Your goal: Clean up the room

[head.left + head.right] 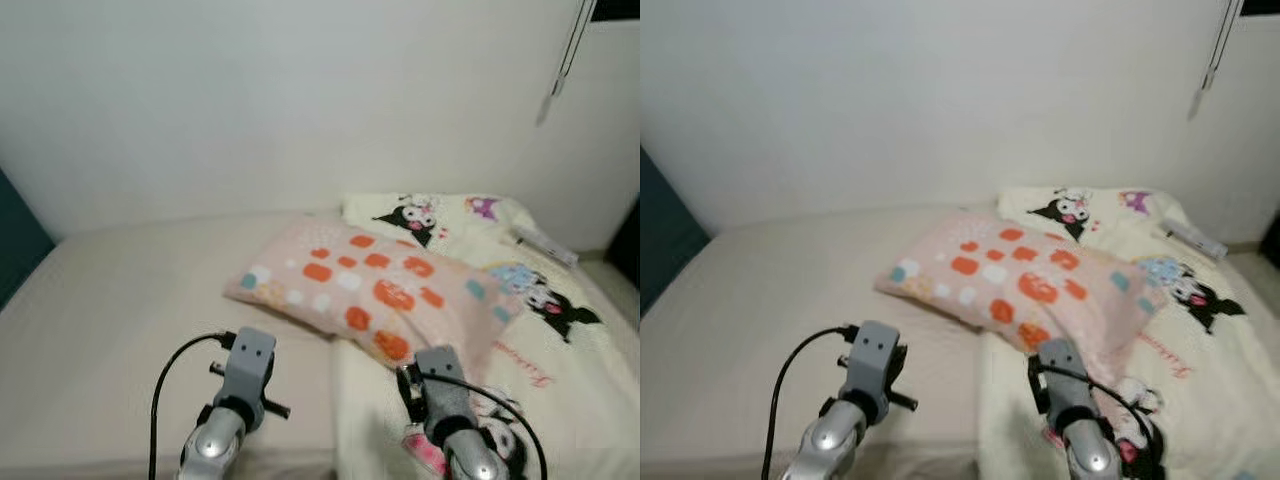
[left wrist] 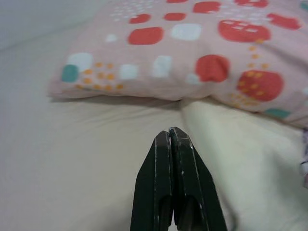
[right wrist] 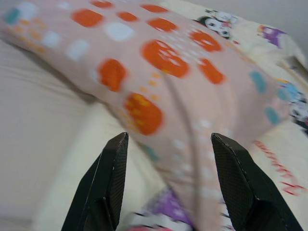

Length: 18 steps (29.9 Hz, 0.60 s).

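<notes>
Pillow (image 1: pixel 375 290) lies askew, half on bare mattress (image 1: pixel 130 300), half on cartoon blanket (image 1: pixel 560 340). Right gripper (image 3: pixel 166 144) spread wide at its near edge, probably lining up a grab. Left gripper (image 2: pixel 172 137) pinched closed, empty, over mattress.

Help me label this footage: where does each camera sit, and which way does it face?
Head stereo pair: looks forward and down at the pink pillow with orange and white spots on the cream cartoon-print blanket; both silver arms show.
Left wrist: looks along the shut left gripper at the pillow's edge.
Right wrist: looks along the open right gripper at the pillow.
All share the pillow.
</notes>
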{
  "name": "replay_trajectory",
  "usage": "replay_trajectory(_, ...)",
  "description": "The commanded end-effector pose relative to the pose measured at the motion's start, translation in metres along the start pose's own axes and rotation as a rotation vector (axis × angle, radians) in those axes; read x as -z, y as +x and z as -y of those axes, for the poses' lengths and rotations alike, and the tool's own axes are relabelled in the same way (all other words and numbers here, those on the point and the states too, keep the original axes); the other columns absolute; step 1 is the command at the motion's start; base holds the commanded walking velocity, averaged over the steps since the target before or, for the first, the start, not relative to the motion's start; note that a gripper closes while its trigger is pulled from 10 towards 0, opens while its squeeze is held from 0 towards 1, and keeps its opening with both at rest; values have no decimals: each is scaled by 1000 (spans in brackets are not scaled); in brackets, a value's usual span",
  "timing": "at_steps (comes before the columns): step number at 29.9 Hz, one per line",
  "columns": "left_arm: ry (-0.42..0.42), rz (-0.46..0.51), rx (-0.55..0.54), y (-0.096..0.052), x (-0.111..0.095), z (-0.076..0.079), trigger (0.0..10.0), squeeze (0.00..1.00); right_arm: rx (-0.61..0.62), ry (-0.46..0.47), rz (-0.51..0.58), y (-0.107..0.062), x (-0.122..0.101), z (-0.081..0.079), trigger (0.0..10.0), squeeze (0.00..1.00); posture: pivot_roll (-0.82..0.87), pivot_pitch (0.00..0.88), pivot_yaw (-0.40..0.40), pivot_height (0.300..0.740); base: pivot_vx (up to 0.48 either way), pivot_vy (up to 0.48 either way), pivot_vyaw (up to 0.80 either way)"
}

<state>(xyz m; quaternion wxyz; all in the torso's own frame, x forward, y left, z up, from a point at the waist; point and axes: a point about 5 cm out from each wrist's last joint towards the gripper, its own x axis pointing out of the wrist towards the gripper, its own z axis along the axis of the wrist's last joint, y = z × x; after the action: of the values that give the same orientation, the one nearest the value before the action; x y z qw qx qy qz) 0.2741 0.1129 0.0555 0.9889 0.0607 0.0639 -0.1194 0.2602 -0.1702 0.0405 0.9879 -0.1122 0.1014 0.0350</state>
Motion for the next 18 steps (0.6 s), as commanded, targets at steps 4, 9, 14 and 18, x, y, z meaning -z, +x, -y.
replay_trajectory(4, -4, -30, -9, -1, 5, -1, 10000, 0, -5, 2, -13, -1, 3, -2, 10000, 0, -23, 61, 40, 740, 0, -105, 0)
replay_trajectory(9, 7, -49, -13, 0, 8, -2, 10000, 0, -4, 0, -19, -2, 4, -2, 10000, 0, -23, 62, 40, 740, 0, 0, 0)
replay_trajectory(14, 12, -59, -4, 0, 9, -2, 10000, 0, -3, 5, -24, -2, 5, -2, 10000, 0, -22, 55, 45, 740, 0, 0, 0)
replay_trajectory(18, 12, -62, 1, 0, 9, -2, 10000, 0, 0, 7, -25, -2, 6, -2, 10000, 0, -24, 51, 47, 740, 0, 0, 0)
